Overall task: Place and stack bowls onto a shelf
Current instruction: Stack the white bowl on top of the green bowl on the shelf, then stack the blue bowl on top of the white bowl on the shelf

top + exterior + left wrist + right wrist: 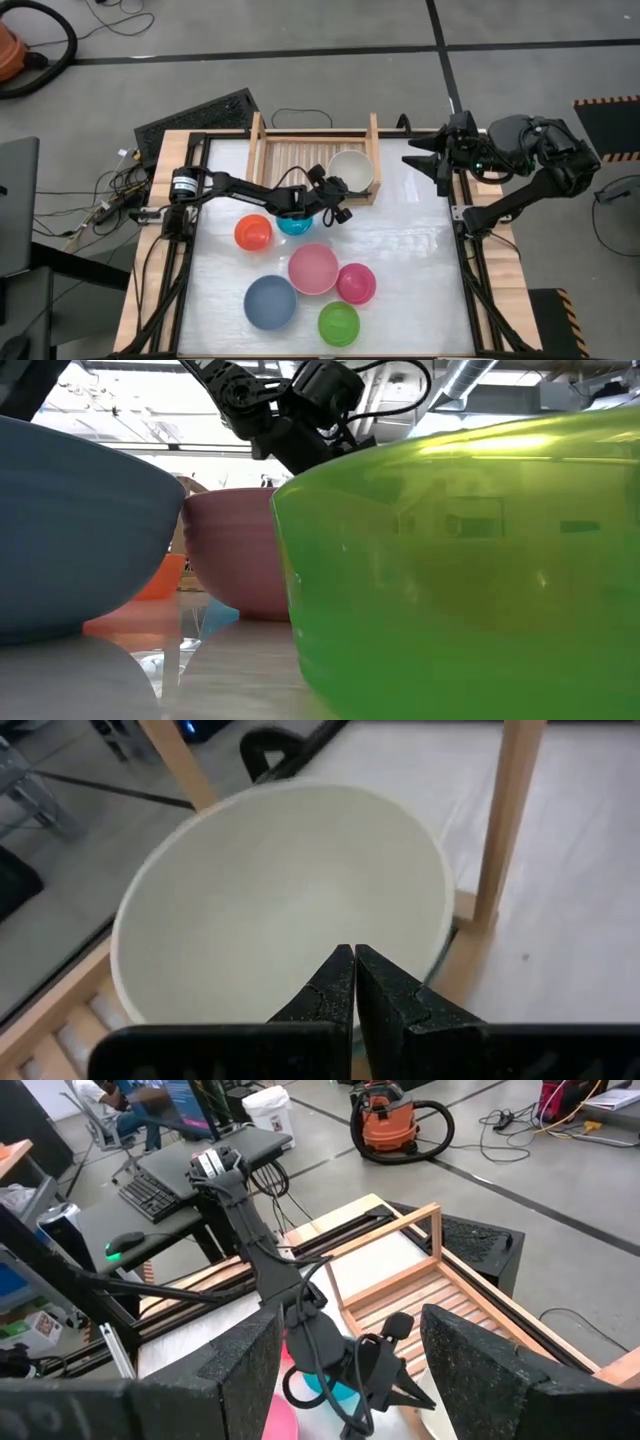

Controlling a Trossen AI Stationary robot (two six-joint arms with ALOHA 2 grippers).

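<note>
- Left gripper (347, 199), seen from above, has its fingers pinched together with nothing between them; it hangs just before the shelf (259, 142), near the cream-white bowl (351, 169) that sits in the shelf's right end.
- Right gripper (418, 161) waits with its fingers spread wide over the table's right rear corner.
- On the white table (420, 270) lie the red-orange bowl (253, 232), teal bowl (294, 225), pink bowl (313, 268), magenta bowl (356, 283), blue bowl (270, 302) and lime green bowl (338, 323).
- Low view: lime green, blue and pink bowls fill the foreground on the glossy top.
- Left wrist view: shut fingers (330, 990) point into the cream-white bowl.
- Right wrist view: a person sits at a desk beyond; an orange vacuum (398, 1122) stands on the grey floor.
</note>
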